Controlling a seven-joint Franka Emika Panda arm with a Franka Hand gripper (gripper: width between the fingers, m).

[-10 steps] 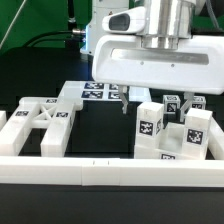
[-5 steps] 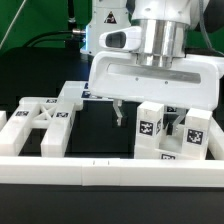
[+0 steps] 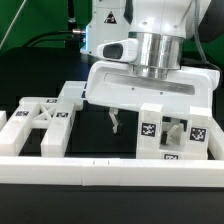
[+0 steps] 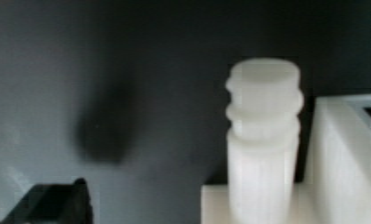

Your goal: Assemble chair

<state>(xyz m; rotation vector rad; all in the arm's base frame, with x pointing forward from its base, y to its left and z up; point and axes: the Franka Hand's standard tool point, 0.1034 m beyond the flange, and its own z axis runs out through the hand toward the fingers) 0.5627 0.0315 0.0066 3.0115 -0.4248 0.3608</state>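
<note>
Front border rail [image 3: 100, 168] nearest. Behind it on the black desk [image 3: 100, 142]: X-braced frame [image 3: 40, 125] at the exterior view's left, upright tagged blocks [image 3: 152, 132] at its right. Hand [image 3: 145, 120] low over the blocks, jaws spread wide, gripping nothing. Wrist view: blurred ribbed white post [image 4: 262, 120], dark fingertip [image 4: 54, 205] apart from it.

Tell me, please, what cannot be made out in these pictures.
Exterior view: the body of the gripper hides whatever lies behind it; whether its fingers touch the upright blocks is unclear.
Exterior view: the X-braced frame runs off this view's left edge.
Wrist view: blurred; the ridged white post cannot be matched to a part; a dark finger is cropped by the edge.
</note>
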